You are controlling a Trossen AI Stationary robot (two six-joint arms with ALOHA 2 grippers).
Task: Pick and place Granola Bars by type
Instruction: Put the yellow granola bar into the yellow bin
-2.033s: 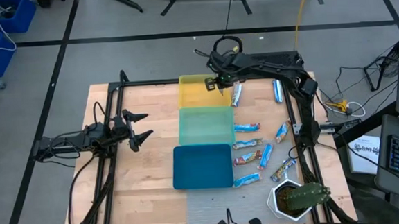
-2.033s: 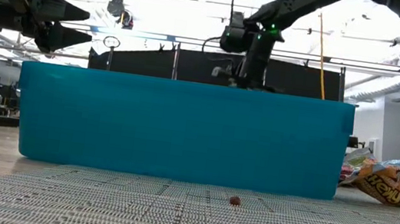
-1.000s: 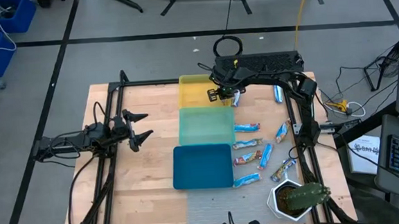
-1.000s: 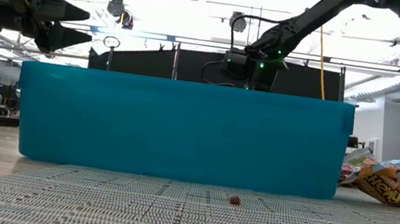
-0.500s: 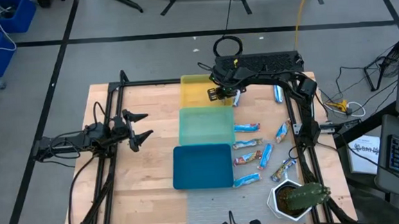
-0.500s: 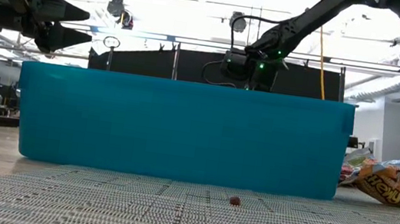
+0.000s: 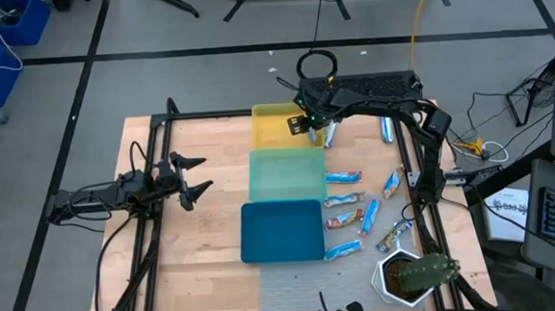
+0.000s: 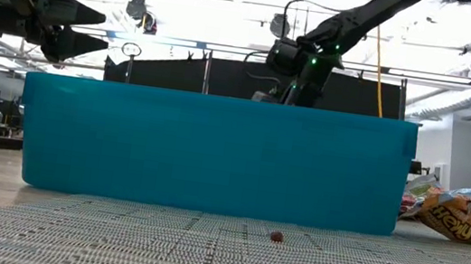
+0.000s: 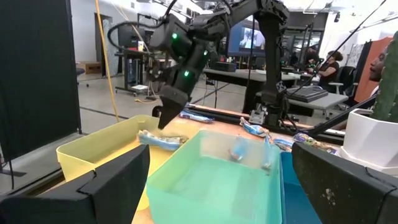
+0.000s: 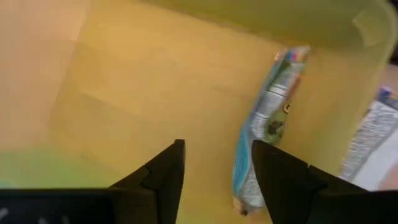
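My right gripper (image 7: 300, 125) hangs open over the yellow tray (image 7: 268, 127) at the table's far side, its fingers pointing steeply down. In the right wrist view, one blue-and-silver granola bar (image 10: 267, 124) lies flat on the tray's floor beside a wall, just beyond my open right gripper (image 10: 214, 168). Several other granola bars (image 7: 358, 208) lie loose on the wood right of the trays. My left gripper (image 7: 194, 178) waits open, held level at the table's left side.
A green tray (image 7: 285, 174) and a blue tray (image 7: 282, 230) stand in a row nearer than the yellow one. A white pot with a plant (image 7: 405, 275) stands at the near right. A grey mat (image 7: 291, 292) lies at the near edge.
My right gripper has come down a little toward the yellow tray's floor while staying over the tray. The bars on the table and all three trays have kept their places.
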